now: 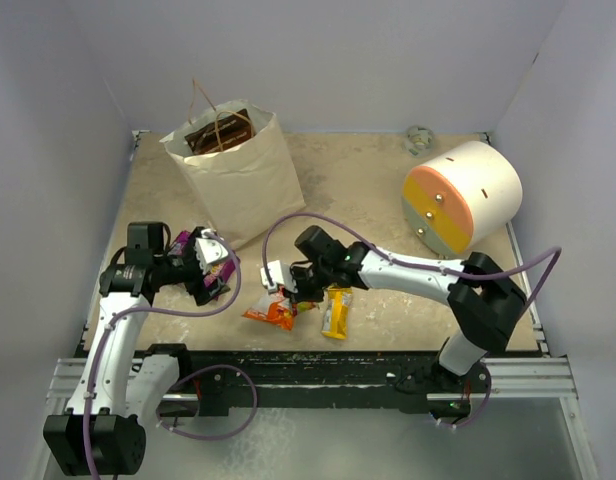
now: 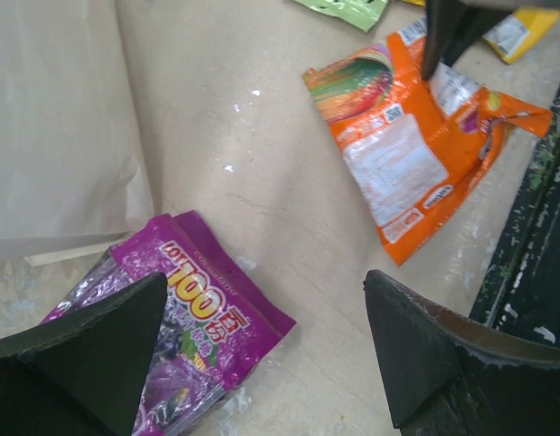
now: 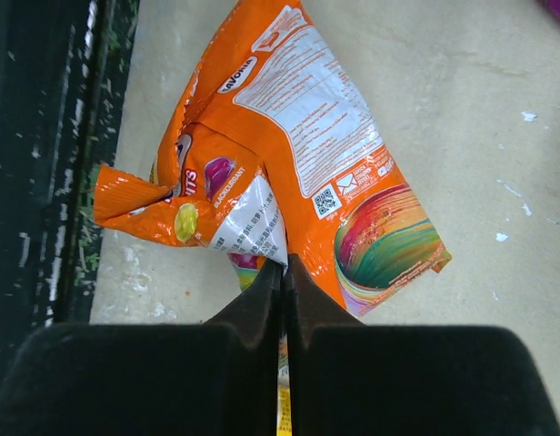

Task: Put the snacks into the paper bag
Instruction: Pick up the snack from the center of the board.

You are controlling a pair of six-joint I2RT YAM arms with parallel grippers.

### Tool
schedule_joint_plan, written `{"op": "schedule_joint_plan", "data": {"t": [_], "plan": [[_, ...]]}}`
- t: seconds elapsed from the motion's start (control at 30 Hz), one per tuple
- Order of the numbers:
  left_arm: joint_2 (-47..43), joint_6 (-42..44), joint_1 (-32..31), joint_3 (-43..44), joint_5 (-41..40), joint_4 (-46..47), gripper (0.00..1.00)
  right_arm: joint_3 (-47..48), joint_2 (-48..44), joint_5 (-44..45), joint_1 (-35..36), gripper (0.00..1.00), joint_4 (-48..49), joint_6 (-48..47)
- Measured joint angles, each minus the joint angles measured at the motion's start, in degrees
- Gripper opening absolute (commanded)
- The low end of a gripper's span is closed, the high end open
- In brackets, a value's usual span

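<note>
Your right jaws clamp the orange packet by its edge for lifting; your left jaws gape over the purple packet.

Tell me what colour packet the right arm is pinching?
The packet is orange, rainbow swirl; right wrist view best.

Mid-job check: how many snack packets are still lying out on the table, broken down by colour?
purple packet: 1
orange packet: 1
green packet: 1
yellow bar: 1
Total: 4 in view on the table. A brown packet is already in the paper bag.
</note>
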Motion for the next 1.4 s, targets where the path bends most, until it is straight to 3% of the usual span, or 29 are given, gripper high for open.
{"op": "schedule_joint_plan", "data": {"t": [0.17, 0.5, 0.8, 1.2, 1.4], "plan": [[0.85, 3.82, 0.00, 1.46, 4.15, -5.46, 0.88, 6.23, 0.00, -7.28, -4.13, 0.00, -4.59, 2.73], [1.66, 16.57, -0.04, 5.60, 10.67, -15.80, 0.92, 13.31, 0.98, -20.22, -9.64, 0.00, -8.76, 7.48], [3.30, 23.34, -1.16, 6.32, 13.90, -19.23, 0.77, 14.14, 1.73, -26.29, -9.62, 0.00, -9.57, 12.20], [2.60, 24.63, -2.03, 6.21, 15.85, -19.96, 0.57, 14.84, 1.73, -30.05, -9.62, 0.00, -8.00, 16.72], [2.58, 24.70, -2.05, 5.73, 16.35, -19.96, 0.51, 14.84, 1.73, -30.36, -9.62, 0.00, -6.95, 18.23]]}}
